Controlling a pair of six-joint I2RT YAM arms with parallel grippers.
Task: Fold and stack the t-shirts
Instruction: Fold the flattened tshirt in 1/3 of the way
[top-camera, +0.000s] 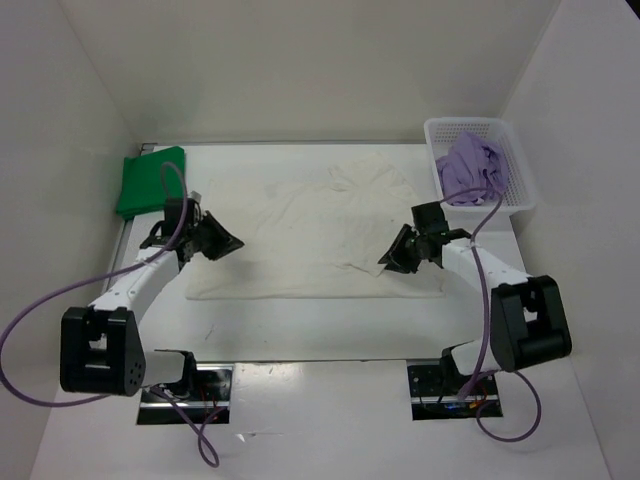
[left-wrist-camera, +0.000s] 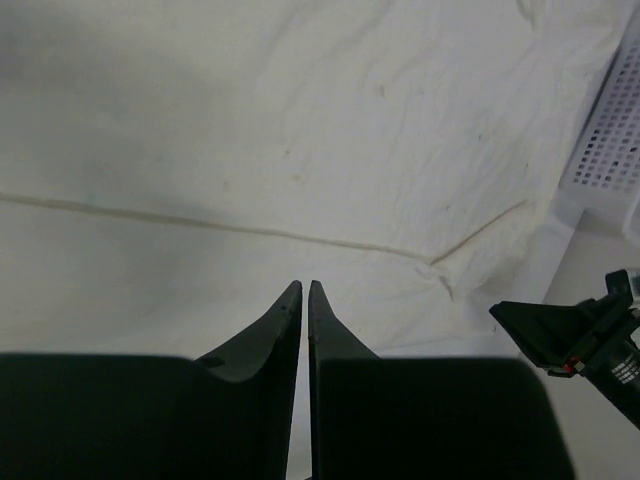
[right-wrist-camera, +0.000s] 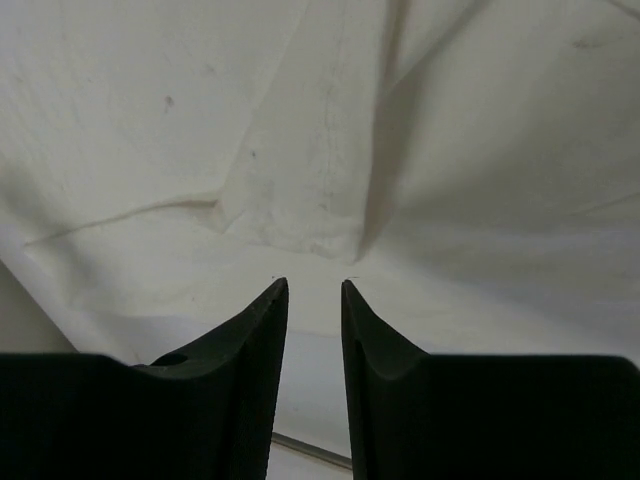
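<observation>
Green shirt (top-camera: 148, 182), cream shirt (top-camera: 310, 230), lavender shirt (top-camera: 470, 170)

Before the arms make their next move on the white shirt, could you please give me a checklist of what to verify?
1. White shirt spread out: ok, though wrinkled.
2. Left gripper open enough to grasp: not ok, jaws nearly shut, holding nothing.
3. Right gripper ready: ok, jaws slightly apart, empty, over the cloth.
4. Green shirt folded at the far left corner, apart from both arms: ok.
5. Purple shirt out of the basket: not ok, bunched inside it.
6. Fingertip height above the cloth: cannot tell.
</observation>
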